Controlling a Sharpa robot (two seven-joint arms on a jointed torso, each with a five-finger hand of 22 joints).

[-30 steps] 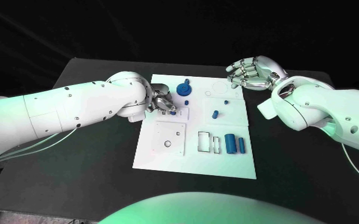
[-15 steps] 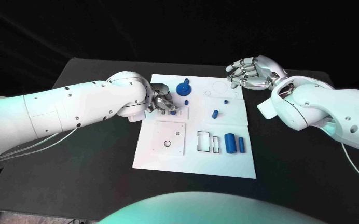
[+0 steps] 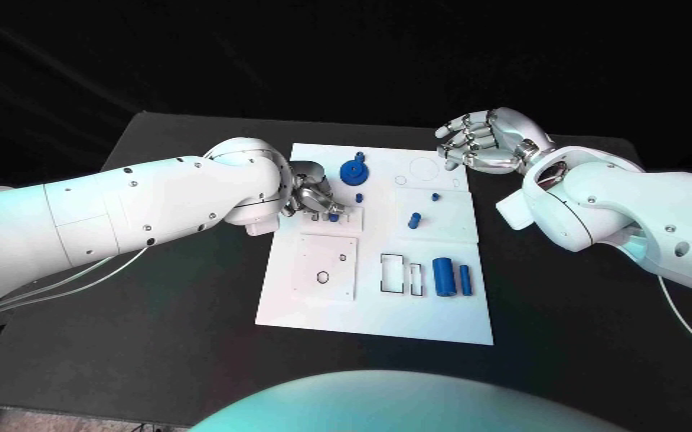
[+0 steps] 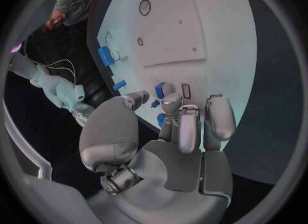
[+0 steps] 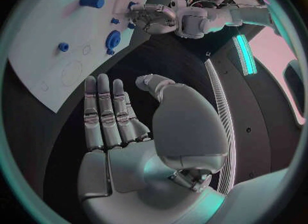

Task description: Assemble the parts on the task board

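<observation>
1. The task board (image 3: pixel 378 287) lies in the middle of the black bench (image 3: pixel 188 312), and the left hand (image 3: pixel 310 195) is down at its left edge, fingers (image 4: pixel 181 126) curled over a small blue part (image 3: pixel 335 215) beside a small rectangular slot.
2. The left wrist view shows the fingertips bunched around that blue piece (image 4: pixel 161 89) – it looks pinched between thumb and fingers, though how firmly is hard to judge, since the fingers hide most of it.
3. The right hand (image 3: pixel 485 142) hovers off the board's far right corner, palm down and in toward the board, fingers loosely together and holding nothing.
4. Other parts on the board: a blue round knob (image 3: pixel 355 172) near the far edge, a small peg (image 3: pixel 415 220) in the middle, and two blue cylinders (image 3: pixel 451 277) standing by an empty rectangular recess (image 3: pixel 394 273) near the right edge.
5. The step in hand appears to be seating the pinched part into its socket. To do it well, the piece should be kept upright over the opening and lowered straight – any tilt would likely jam it on the rim.
6. Pressure should come from the fingertips only, gently, so the board does not slide on the bench.
7. The fingers should let go only once the part sits flush, then lift clear without brushing the knob just beyond.
</observation>
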